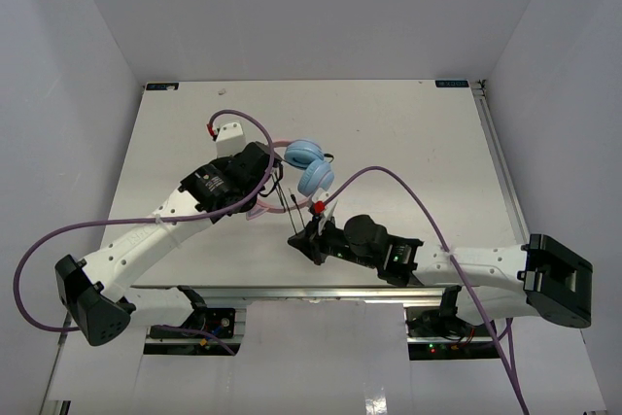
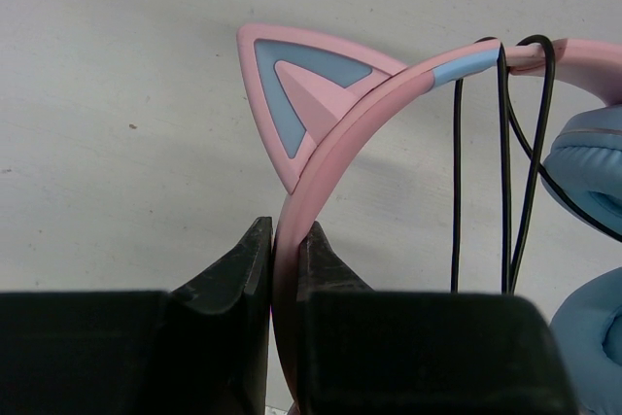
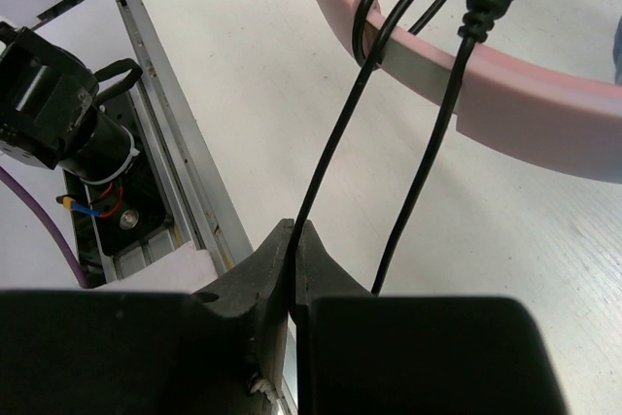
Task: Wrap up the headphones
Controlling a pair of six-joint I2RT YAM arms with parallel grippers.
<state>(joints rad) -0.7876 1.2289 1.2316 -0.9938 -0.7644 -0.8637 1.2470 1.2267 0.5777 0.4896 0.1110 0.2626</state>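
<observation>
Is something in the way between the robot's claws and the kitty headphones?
Nothing visible is. The left gripper is shut on the headphones' pink headband, and the right gripper pinches their thin black cord, which loops over the headband.

The left arm [image 1: 155,232] hid most of the pink headband [image 1: 259,212]. The blue ear cup [image 2: 595,170] ran off the picture's side.
</observation>
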